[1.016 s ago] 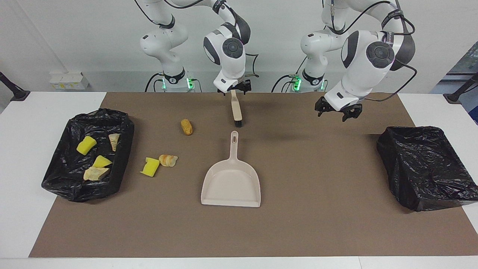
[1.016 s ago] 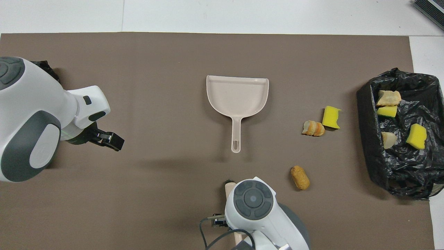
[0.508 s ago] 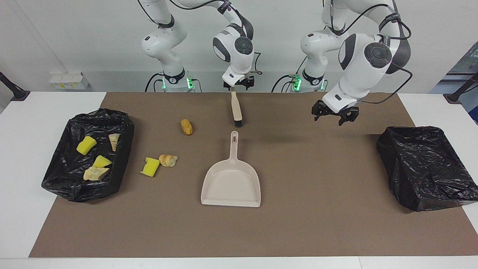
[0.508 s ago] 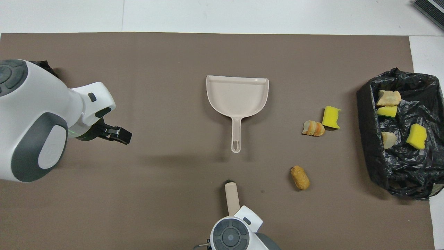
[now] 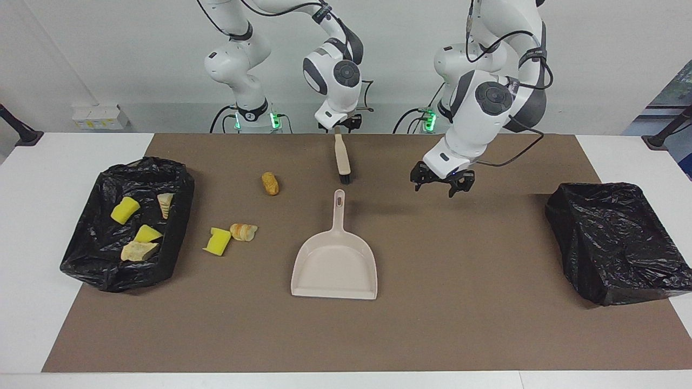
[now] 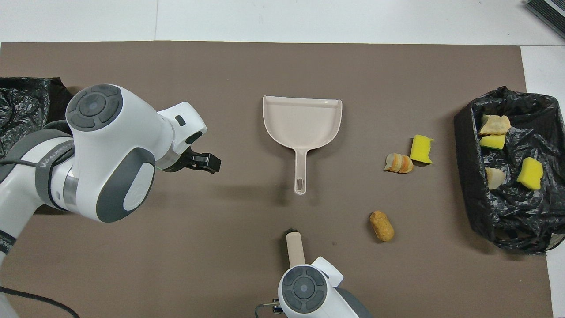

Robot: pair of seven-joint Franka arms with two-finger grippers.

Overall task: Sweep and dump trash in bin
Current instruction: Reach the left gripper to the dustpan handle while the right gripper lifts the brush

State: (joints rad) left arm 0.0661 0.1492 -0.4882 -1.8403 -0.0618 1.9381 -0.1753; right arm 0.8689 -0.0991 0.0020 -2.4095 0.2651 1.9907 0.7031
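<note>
Three pieces of trash lie loose on the brown mat: an orange-brown nugget (image 5: 270, 183) (image 6: 382, 226), a yellow sponge chunk (image 5: 217, 241) (image 6: 421, 149) and a cream bread lump (image 5: 243, 232) (image 6: 398, 163). Several more scraps lie in the black-bagged bin (image 5: 178, 181) (image 6: 463, 145) at the right arm's end. The beige dustpan (image 5: 335, 265) (image 6: 302, 123) lies mid-mat, handle toward the robots. A brush (image 5: 341, 156) (image 6: 295, 247) lies just nearer the robots. My right gripper (image 5: 339, 127) sits at the brush's handle end. My left gripper (image 5: 442, 186) (image 6: 207, 162) hangs open and empty over bare mat beside the dustpan handle.
A second black-bagged bin (image 5: 611, 243) (image 6: 17, 101) stands at the left arm's end of the table with nothing visible in it. White table shows around the mat's edges.
The left arm swung from beside the bin at its own end toward the dustpan. The right hand drew back along the brush to its handle end.
</note>
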